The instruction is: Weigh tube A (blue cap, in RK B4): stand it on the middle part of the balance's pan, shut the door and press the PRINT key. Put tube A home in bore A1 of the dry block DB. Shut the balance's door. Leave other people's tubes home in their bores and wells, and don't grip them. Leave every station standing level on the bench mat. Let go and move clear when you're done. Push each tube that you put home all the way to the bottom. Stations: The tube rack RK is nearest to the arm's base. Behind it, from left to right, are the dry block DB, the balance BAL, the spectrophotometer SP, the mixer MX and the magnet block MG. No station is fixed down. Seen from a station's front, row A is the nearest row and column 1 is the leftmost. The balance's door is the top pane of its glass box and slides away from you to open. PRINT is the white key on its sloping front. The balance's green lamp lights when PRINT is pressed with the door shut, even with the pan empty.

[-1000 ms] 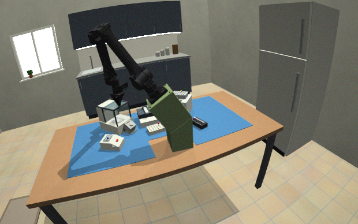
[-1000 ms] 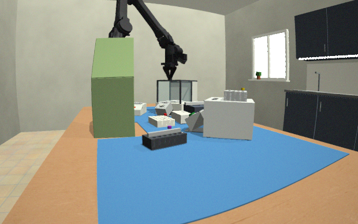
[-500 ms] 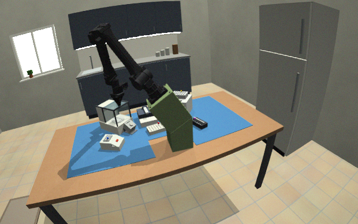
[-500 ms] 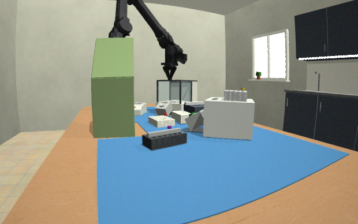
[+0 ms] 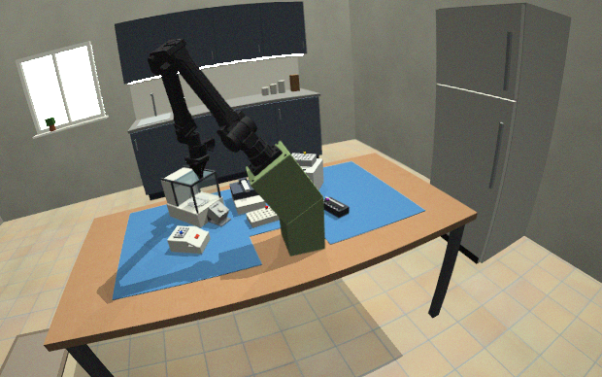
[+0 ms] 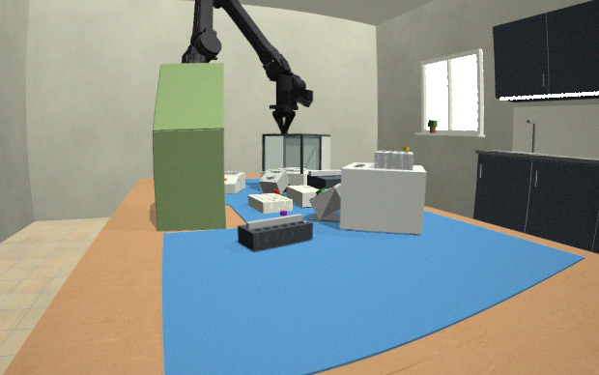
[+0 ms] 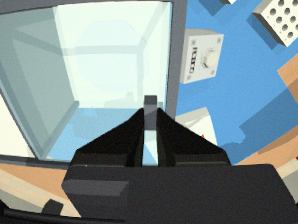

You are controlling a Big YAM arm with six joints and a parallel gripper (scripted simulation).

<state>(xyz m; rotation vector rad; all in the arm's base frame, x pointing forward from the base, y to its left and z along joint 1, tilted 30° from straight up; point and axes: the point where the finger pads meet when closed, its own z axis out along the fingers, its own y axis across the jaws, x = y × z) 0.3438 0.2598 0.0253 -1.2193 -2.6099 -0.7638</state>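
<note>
My gripper [image 5: 200, 175] [image 6: 284, 130] [image 7: 150, 114] points straight down onto the top of the balance's glass box [image 5: 186, 187] [image 6: 296, 150] [image 7: 100, 75]. Its fingers stand narrow, with the door's small grey handle [image 7: 150, 101] between the tips, near the box's front edge. I cannot tell from the glass how far the top pane is slid. The balance's sloping front with its round white key [image 7: 209, 60] [image 5: 219, 210] lies beside the box. A blue-capped tube [image 5: 182, 232] stands in the dry block DB [image 5: 189, 241] at the front left. The pan looks empty through the glass.
The white tube rack RK [image 5: 262, 215] [image 6: 270, 202] holds a red-capped tube. The arm's tall green base [image 5: 293, 209] [image 6: 189, 145] stands right of it. The spectrophotometer [image 5: 244, 190], the white mixer [image 6: 383, 198] and the dark magnet block [image 5: 336, 207] [image 6: 274, 235] stand further right.
</note>
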